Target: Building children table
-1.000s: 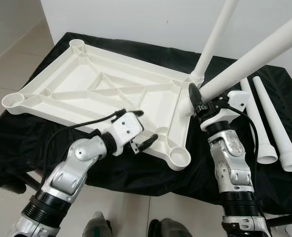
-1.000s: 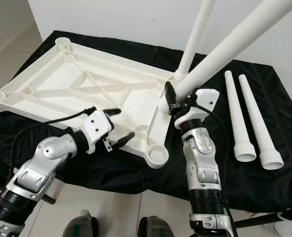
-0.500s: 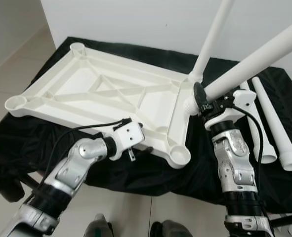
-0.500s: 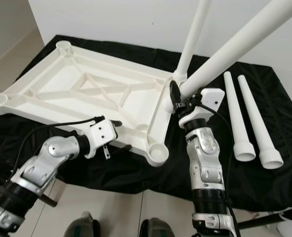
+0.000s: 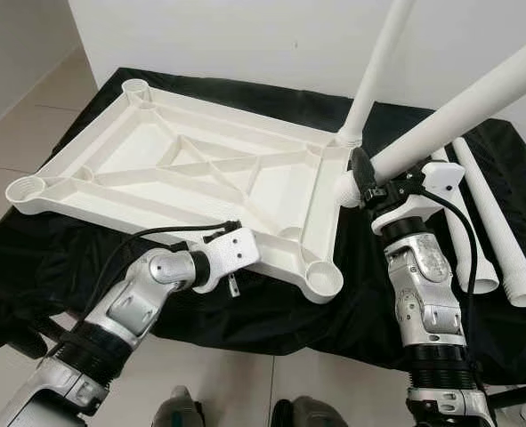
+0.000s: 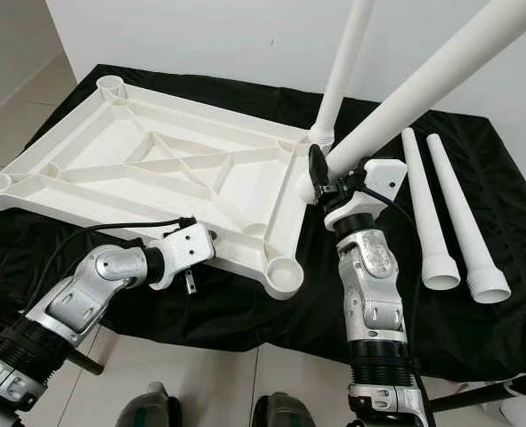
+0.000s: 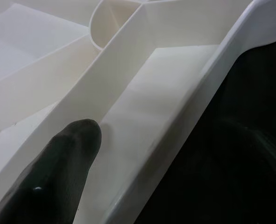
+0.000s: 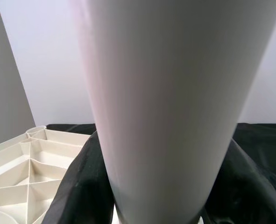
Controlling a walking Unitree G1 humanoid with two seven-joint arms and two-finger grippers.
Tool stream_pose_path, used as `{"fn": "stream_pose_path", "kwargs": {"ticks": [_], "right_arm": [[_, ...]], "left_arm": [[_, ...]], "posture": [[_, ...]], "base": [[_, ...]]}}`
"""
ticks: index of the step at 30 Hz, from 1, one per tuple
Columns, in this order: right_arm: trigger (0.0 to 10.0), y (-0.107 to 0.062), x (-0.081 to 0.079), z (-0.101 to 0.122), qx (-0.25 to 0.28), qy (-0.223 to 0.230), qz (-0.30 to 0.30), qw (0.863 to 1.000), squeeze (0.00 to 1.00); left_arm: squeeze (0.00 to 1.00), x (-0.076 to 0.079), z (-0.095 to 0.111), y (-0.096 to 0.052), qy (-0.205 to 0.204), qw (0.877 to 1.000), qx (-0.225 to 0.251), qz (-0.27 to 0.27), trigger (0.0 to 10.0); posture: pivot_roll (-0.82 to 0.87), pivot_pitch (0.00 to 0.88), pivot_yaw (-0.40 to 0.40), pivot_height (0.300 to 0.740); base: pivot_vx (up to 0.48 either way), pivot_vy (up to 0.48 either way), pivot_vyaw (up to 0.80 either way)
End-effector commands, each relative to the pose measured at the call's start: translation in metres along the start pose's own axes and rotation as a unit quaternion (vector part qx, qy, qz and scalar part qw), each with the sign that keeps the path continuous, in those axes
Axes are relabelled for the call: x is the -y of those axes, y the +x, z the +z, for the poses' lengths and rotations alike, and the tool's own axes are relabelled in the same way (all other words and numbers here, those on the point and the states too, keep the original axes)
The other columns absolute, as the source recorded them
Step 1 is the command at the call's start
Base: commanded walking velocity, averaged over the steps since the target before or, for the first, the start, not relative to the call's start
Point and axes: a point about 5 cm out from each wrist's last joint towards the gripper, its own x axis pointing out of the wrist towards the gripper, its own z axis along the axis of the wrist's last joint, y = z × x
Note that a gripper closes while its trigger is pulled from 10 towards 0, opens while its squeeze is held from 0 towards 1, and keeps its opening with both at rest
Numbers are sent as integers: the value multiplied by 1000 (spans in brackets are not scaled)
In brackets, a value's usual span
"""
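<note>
I am clamping my right gripper (image 5: 362, 178) on a table leg (image 5: 458, 116) while my left gripper (image 5: 245, 258) is reaching the tabletop (image 5: 156, 169) edge, grip unclear

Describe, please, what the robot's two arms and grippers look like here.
Both arms are jointed silver metal segments with ribbed black collars. The left gripper and the right gripper each have a boxy white wrist housing and long black fingers. A thin black cable loops from each housing back along its forearm.

Smooth matt white plastic tabletop (image 5: 182, 169), matching plastic legs (image 6: 420, 209), crinkled black cloth (image 5: 31, 258), silver metal arms (image 6: 369, 302)
</note>
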Motion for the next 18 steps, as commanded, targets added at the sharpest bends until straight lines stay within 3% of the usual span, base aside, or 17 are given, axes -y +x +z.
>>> {"fn": "stream_pose_path", "kwargs": {"ticks": [1,6,7,8,9,10,15,16,18], "right_arm": [[10000,-1,2,6,16,-6,-6,1000,0],[10000,-1,3,7,16,-7,-8,1000,0],[10000,-1,3,7,16,-8,-9,1000,0],[10000,-1,3,7,16,-8,-9,1000,0],[10000,-2,3,7,16,-9,-11,1000,0],[10000,-2,4,7,16,-9,-12,1000,0],[10000,-1,3,7,17,-10,-13,1000,0],[10000,-1,3,7,16,-10,-13,1000,0],[10000,-1,3,7,16,-10,-14,1000,0]], "left_arm": [[0,-1,2,2,5,1000,-3,-12,10000],[0,-3,4,3,4,1000,1,-17,10000],[0,-4,5,3,3,1000,4,-20,9333],[0,-4,5,3,3,1000,4,-20,9333],[0,-5,7,3,2,1000,7,-22,3020],[0,-6,9,3,0,1000,11,-24,0],[0,-9,13,3,0,999,19,-30,0],[0,-9,13,3,1,999,18,-33,2078],[0,-9,13,3,2,999,17,-34,2078]], "posture": [[-31,23,-18,740],[-35,28,-12,740],[-35,28,-12,740],[-35,28,-12,740],[-36,32,-9,740],[-36,32,-9,740],[-34,34,-8,740],[-33,35,-6,740],[-33,35,-6,740]], "base": [[0,0,0],[0,0,0],[0,0,0],[0,0,0],[0,0,0],[0,0,0],[0,0,0],[0,0,0],[0,0,0]]}}
